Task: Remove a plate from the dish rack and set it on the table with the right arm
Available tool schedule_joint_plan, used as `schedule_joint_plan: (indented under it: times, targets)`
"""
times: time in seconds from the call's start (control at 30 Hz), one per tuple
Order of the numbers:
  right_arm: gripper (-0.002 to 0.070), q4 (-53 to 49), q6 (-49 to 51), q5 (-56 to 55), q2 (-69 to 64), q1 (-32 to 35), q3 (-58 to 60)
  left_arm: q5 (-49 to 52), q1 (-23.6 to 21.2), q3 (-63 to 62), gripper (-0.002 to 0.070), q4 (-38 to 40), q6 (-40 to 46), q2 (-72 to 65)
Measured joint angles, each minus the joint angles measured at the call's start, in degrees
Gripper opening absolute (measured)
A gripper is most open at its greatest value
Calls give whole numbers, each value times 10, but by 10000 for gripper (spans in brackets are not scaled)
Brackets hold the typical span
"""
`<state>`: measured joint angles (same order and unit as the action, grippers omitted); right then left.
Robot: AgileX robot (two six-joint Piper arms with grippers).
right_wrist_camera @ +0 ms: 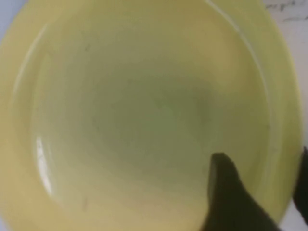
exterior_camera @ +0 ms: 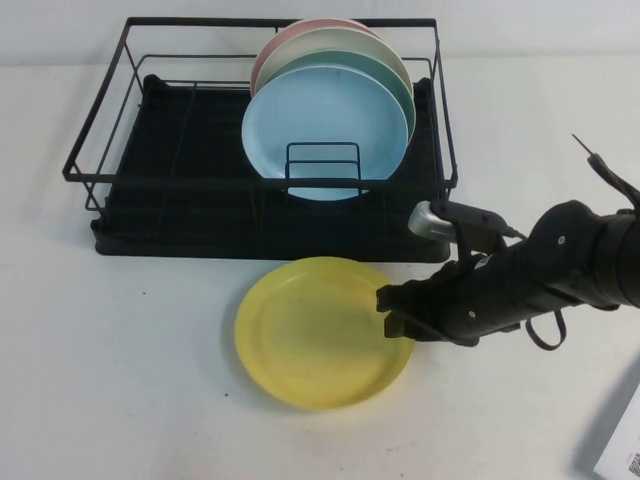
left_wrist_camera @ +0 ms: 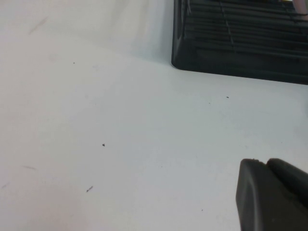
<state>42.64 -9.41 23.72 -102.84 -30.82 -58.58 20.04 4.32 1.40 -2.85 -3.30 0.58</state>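
The yellow plate [exterior_camera: 320,335] lies flat on the table [exterior_camera: 120,380] just in front of the dish rack [exterior_camera: 170,190]. My right gripper [exterior_camera: 392,312] is at the plate's right rim, open, with one finger over the plate's inside and the other outside the rim. In the right wrist view the plate [right_wrist_camera: 144,115] fills the frame and the gripper [right_wrist_camera: 262,159] straddles its rim. My left gripper [left_wrist_camera: 263,162] is shut and empty, low over the bare table near the rack's corner [left_wrist_camera: 240,48]; it is out of the high view.
A light blue plate [exterior_camera: 320,120] stands in the rack's right half, with green, cream-white [exterior_camera: 350,45] and pink plates behind it. The rack's left half holds nothing. A white paper [exterior_camera: 620,450] lies at the table's near right corner.
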Motion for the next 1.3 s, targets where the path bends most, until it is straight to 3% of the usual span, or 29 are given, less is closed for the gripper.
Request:
schedule_joint_plan:
  times: [0.17, 0.37, 0.47, 0.63, 0.73, 0.93, 1.3]
  targets:
    - [346, -19, -1, -7, 0, 0, 0, 0, 0, 0, -4, 0, 0, 0]
    - [354, -96, 25, -4, 45, -2, 3, 0, 0, 0, -4, 0, 0, 0]
    - [304, -151, 48, 11, 109, -10, 3, 0, 0, 0, -4, 0, 0, 0]
    - [76, -190, 56, 91, 233, -19, 3, 0, 0, 0, -4, 0, 0, 0]
    - [10, -205, 56, 142, 290, -19, 3, 0, 0, 0, -4, 0, 0, 0]
    - [-15, -247, 56, 264, 384, -19, 7, 0, 0, 0, -4, 0, 0, 0]
    - [-18, -250, 53, 392, 564, -19, 62, 0, 0, 0, -4, 0, 0, 0]
